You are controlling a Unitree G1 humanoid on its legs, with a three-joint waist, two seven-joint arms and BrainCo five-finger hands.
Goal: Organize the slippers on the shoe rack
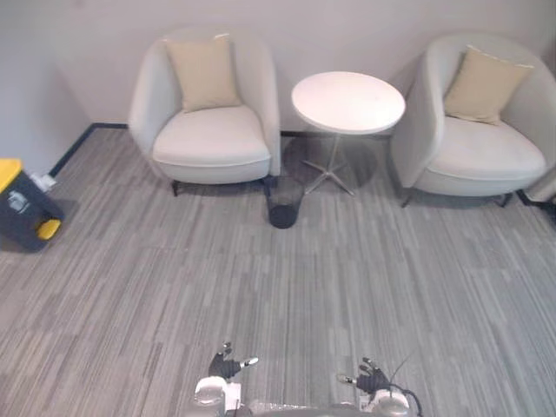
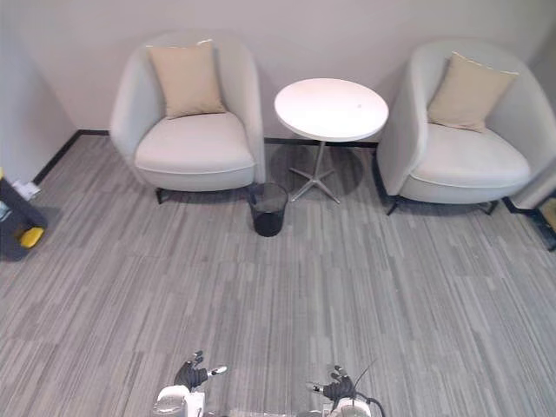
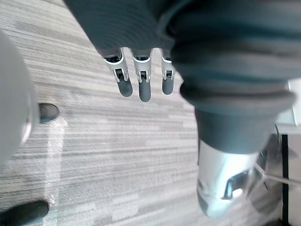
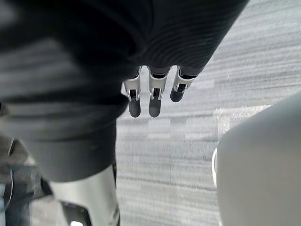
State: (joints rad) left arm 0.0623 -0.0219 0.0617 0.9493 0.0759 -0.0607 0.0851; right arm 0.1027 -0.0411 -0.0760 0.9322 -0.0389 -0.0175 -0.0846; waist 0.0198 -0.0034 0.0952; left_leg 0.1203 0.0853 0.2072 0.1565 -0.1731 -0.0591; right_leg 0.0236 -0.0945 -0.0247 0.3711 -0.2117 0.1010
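My left hand (image 1: pixel 228 365) and my right hand (image 1: pixel 372 378) hang low at the near edge of the eye views, over grey striped carpet. The left wrist view has the left hand's fingers (image 3: pixel 139 87) straight, with bare carpet past them and nothing held. In the right wrist view the right hand's fingers (image 4: pixel 153 99) are straight too, and that hand is empty. Both hands are open.
Two pale armchairs (image 1: pixel 208 139) (image 1: pixel 473 148) with beige cushions stand against the far wall, a round white table (image 1: pixel 347 102) between them. A black mesh wastebasket (image 1: pixel 283 201) sits before the table. A dark bin with a yellow lid (image 1: pixel 22 204) is at the left.
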